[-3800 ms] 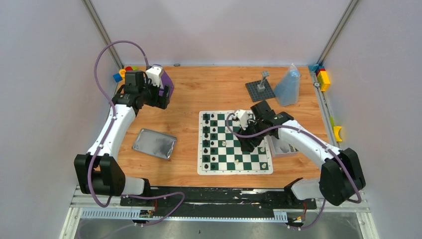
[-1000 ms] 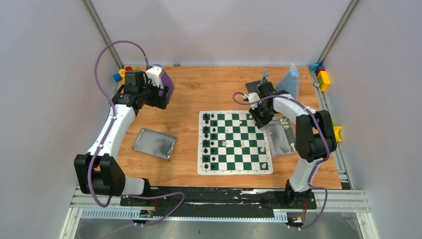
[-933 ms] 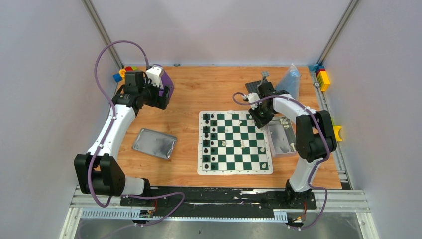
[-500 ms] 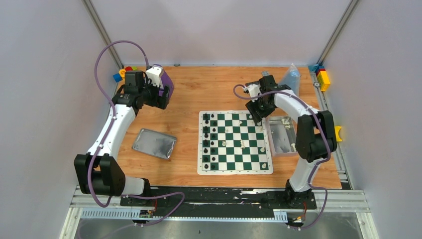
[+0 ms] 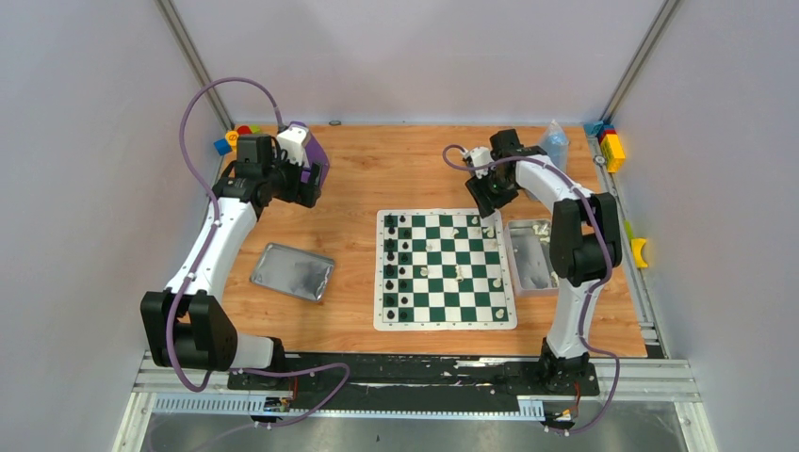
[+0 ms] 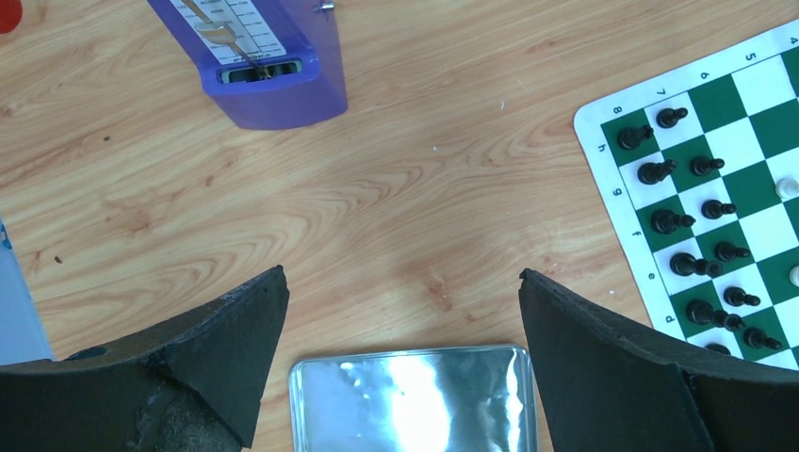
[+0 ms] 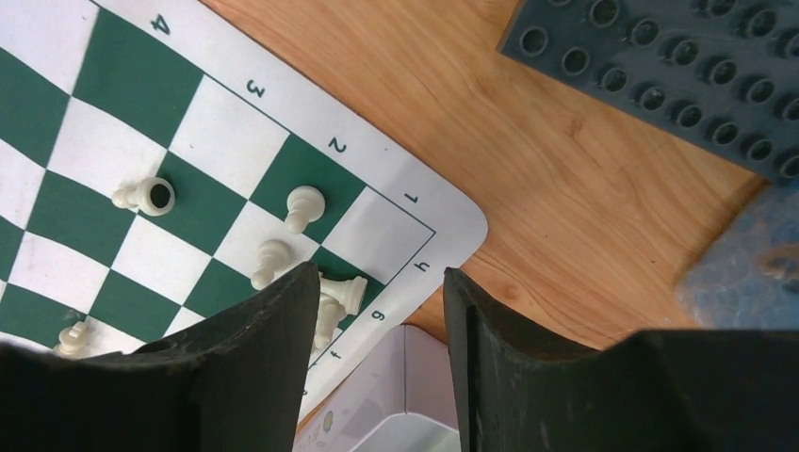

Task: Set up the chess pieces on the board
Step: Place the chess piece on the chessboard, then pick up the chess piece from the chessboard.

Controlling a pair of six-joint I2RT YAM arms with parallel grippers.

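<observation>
Chess pieces [image 6: 671, 221] in black line the board's [image 5: 443, 323] left edge; cream ones [image 7: 303, 205] cluster at its far right corner, near the right gripper [image 7: 382, 281], jaws parted and empty. Left gripper [image 6: 402, 278], jaws wide and empty, hangs aside, probably for clearance.

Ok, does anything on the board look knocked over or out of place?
Yes: one white piece lies on its side on the board, its hollow base showing, about level with the edge marks 3 and 4.
</observation>
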